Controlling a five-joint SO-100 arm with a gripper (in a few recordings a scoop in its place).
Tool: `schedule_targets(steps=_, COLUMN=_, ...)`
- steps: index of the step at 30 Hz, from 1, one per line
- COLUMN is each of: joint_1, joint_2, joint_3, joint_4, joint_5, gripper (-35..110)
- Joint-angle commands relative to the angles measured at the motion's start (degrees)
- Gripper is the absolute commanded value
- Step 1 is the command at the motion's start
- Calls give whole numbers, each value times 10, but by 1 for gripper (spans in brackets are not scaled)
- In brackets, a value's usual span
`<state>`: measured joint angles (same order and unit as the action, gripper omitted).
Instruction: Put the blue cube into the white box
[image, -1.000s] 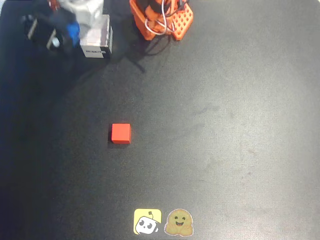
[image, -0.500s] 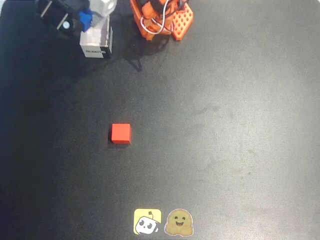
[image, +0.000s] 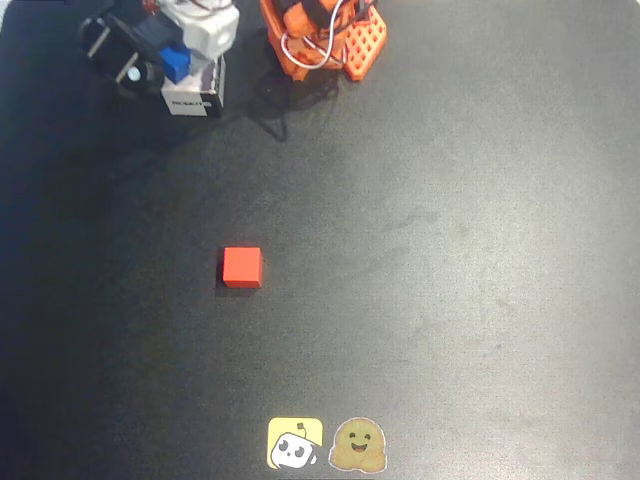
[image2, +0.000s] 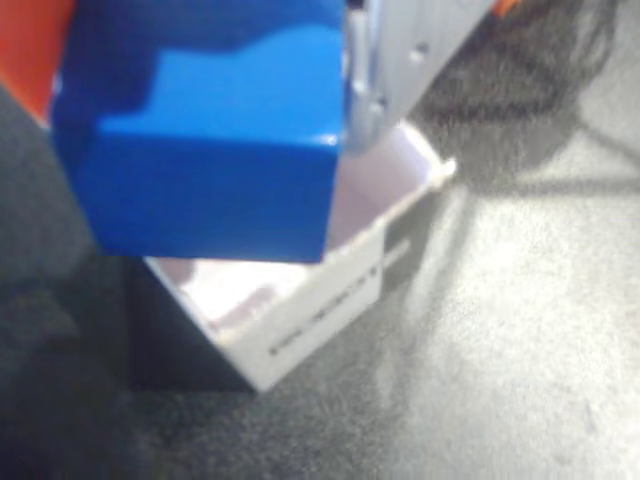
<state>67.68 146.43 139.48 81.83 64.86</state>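
Note:
My gripper (image: 172, 62) is shut on the blue cube (image: 177, 64) at the top left of the overhead view, holding it over the left edge of the white box (image: 195, 90). In the wrist view the blue cube (image2: 205, 130) hangs large at the top left, clamped between an orange finger (image2: 30, 45) and a grey finger (image2: 400, 55). Right beneath it the white box (image2: 320, 300) stands open, its dark printed label facing the camera. The cube is above the box's rim, not inside.
A red cube (image: 242, 267) lies mid-table, well away from the arm. The arm's orange base (image: 325, 35) stands at the top centre. Two stickers (image: 325, 444) sit at the near edge. The black tabletop (image: 450, 250) stretches to the right.
The gripper with the blue cube swung from left of the box rightward and down, and now holds the cube over the box's left edge.

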Motion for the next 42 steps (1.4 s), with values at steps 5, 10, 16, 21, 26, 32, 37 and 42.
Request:
schedule_targets(steps=5, joint_1=-1, joint_2=16, joint_3=28, joint_4=-13, joint_5=5, gripper=0)
schedule_targets(steps=10, joint_1=2, joint_2=125, joint_3=82, joint_4=10, joint_5=12, gripper=0)
schedule_targets(steps=16, joint_1=4, joint_2=111, joint_3=71, joint_4=12, joint_5=14, gripper=0)
schedule_targets(steps=21, joint_1=7, joint_2=105, joint_3=78, joint_4=1, joint_5=15, gripper=1)
schedule_targets(steps=26, joint_1=24, joint_2=101, joint_3=84, joint_4=-10, joint_5=7, gripper=4)
schedule_targets(steps=32, joint_1=37, joint_2=99, joint_3=90, joint_4=-21, joint_5=-6, gripper=8)
schedule_targets(steps=37, joint_1=38, joint_2=97, joint_3=80, joint_4=-23, joint_5=-14, gripper=13)
schedule_targets(steps=42, joint_1=38, joint_2=92, joint_3=83, joint_4=-44, joint_5=-38, gripper=18)
